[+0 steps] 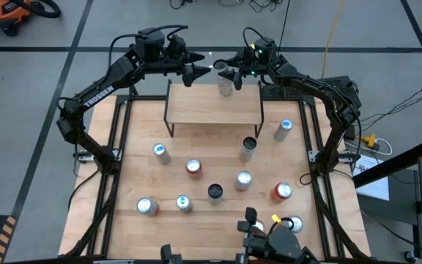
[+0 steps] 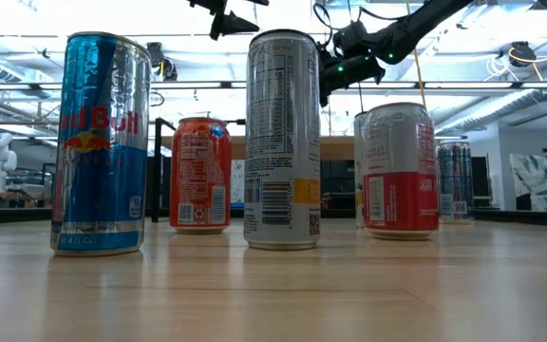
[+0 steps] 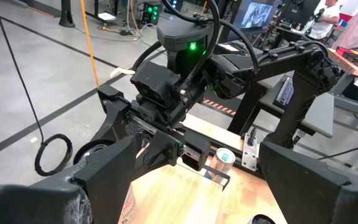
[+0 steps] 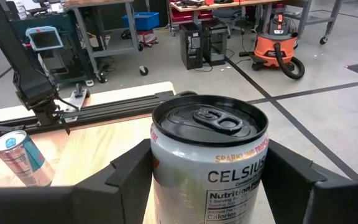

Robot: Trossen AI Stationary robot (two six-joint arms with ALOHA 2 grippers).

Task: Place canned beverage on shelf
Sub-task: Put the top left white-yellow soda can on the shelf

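The shelf (image 1: 215, 106), a light wood top on thin black legs, stands at the table's far middle. My right gripper (image 1: 228, 78) is shut on a white Celsius can (image 4: 209, 155) over the shelf's far edge. The can also shows in the high view (image 1: 226, 87). My left gripper (image 1: 196, 72) hangs open and empty just left of the can, above the shelf's far edge. Its fingers (image 3: 104, 177) stand wide apart and face the right arm. In the low view the held can is hidden behind the nearer cans. My right gripper pinches the can's side wall (image 4: 160, 168) between its two fingers (image 4: 126, 177), on opposite sides a little below the rim. The fingers come from the table's far right side. The can is upright, top up. Whether its bottom stands on the shelf, I cannot tell.
Several cans stand on the table in front of the shelf, among them a dark one (image 1: 248, 149), a blue-topped one (image 1: 283, 130), a red one (image 1: 193, 168) and a silver one (image 1: 160, 152). The shelf's top (image 3: 185, 193) is bare wood.
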